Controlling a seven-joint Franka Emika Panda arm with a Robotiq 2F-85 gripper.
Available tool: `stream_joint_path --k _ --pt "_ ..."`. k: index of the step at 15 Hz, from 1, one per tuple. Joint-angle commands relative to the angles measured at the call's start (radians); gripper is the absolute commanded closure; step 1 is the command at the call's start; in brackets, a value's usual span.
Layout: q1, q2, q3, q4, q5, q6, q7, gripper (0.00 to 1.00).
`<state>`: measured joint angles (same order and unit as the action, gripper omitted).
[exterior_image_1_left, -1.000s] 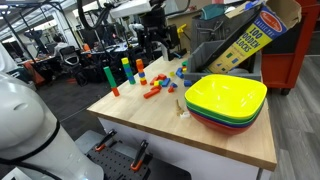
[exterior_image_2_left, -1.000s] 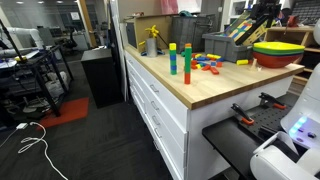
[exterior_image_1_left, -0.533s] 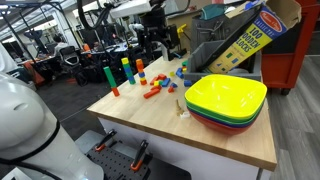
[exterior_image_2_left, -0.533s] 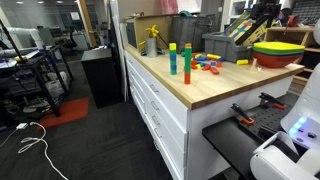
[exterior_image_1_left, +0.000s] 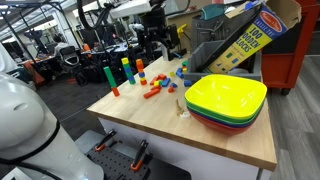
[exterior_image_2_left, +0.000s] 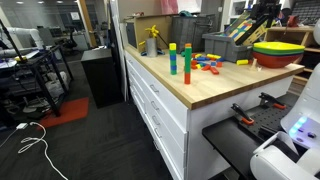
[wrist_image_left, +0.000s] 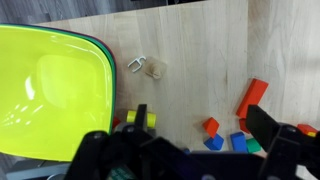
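My gripper (wrist_image_left: 188, 152) hangs over the wooden table (wrist_image_left: 190, 40) with its two dark fingers (wrist_image_left: 282, 142) spread wide. Nothing is between them; in the wrist view I see only the tabletop below with red and blue blocks on it in the gap. In an exterior view the gripper (exterior_image_1_left: 156, 42) is up at the far side of the table, well above the surface and touching nothing.

Nearest to it are the small blocks. A red cube (wrist_image_left: 211, 126) lies flat on the table with the blue blocks (wrist_image_left: 216, 143) just beside it, close to the inner side of one finger. A long red block (wrist_image_left: 252, 98) lies at a slant a little farther out, apart from that cluster. By the other finger a yellow block (wrist_image_left: 141, 118) sits just beside the rim of the yellow bowl (wrist_image_left: 50, 90), which fills that side of the wrist view.

The bowl tops a stack (exterior_image_1_left: 225, 102); a green rim shows under it. A wooden piece (wrist_image_left: 152, 67) with a wire clip lies alone between bowl and blocks, touching neither.

Farther off, a tall green block (exterior_image_1_left: 107, 76) stands upright near the table edge. A cardboard box (exterior_image_1_left: 243, 38) leans behind the bowls.
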<state>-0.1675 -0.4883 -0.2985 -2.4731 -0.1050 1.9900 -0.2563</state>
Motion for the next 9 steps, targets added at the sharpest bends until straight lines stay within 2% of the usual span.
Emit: stream_joint_path --k 1,9 --pt "-0.014 0.002 0.012 0.001 0.007 -0.001 -0.006 0.0" --pt "-0.026 0.028 0.015 0.006 0.003 0.013 0.034 0.0"
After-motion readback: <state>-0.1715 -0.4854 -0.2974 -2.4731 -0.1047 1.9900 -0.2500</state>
